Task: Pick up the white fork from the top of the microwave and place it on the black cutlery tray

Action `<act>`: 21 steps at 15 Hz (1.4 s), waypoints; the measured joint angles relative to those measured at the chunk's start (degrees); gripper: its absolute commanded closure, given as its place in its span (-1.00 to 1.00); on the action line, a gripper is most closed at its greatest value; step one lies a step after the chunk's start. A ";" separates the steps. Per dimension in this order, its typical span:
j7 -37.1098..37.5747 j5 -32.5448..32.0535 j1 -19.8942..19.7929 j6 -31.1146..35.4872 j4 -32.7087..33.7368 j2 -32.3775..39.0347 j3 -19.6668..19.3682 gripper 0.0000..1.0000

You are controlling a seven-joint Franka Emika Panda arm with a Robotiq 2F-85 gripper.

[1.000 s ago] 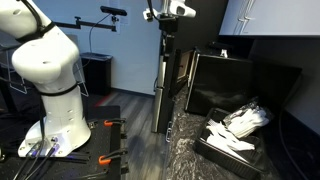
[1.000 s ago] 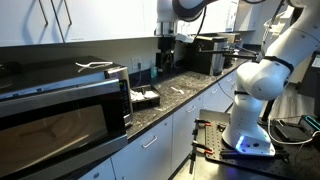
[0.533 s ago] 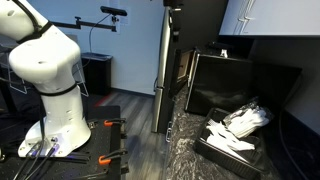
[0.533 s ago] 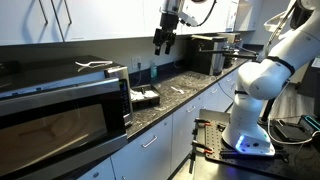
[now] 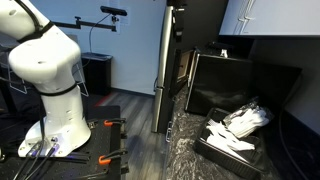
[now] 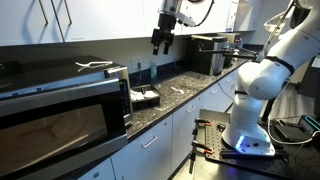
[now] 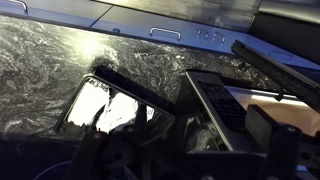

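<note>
Countertop of dark speckled stone (image 6: 200, 82) carries everything, and all three views show it. The white robot arm (image 6: 265, 70) is next in bulk. An exterior view shows its base and lower links (image 5: 45, 75); the far end runs out past the top of that frame.

One microwave (image 6: 60, 120) stands on the counter, large in the near corner of an exterior view and seen from its other side in an exterior view (image 5: 235, 85). One black cutlery tray (image 6: 150, 101) sits on the counter just beside it. The wrist view looks down into this tray (image 7: 110, 72). A heap of white cutlery (image 7: 105, 108) fills the tray, too tangled to count, and shows in both exterior views too.

One white fork (image 6: 95, 66) lies alone, flat on the top of the microwave and well apart from the tray. Only that exterior view shows it clearly; elsewhere it cannot be made out.

The gripper (image 6: 162, 42) hangs in the air above the counter, beyond the tray, touching nothing. It is small in that view, and only dark blurred bulk in the wrist view, but the jaws are spread.
</note>
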 measured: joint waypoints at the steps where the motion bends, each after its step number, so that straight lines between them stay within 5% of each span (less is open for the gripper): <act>1: 0.00 0.00 0.00 0.00 0.04 0.00 0.00 -1.00; 7: 2.04 0.69 0.06 2.61 0.17 1.00 1.13 -1.00; 13: 12.20 -1.82 0.01 10.33 7.25 11.35 7.52 -1.00; 21: -3.09 -9.66 2.43 -2.15 19.08 19.71 7.00 -1.00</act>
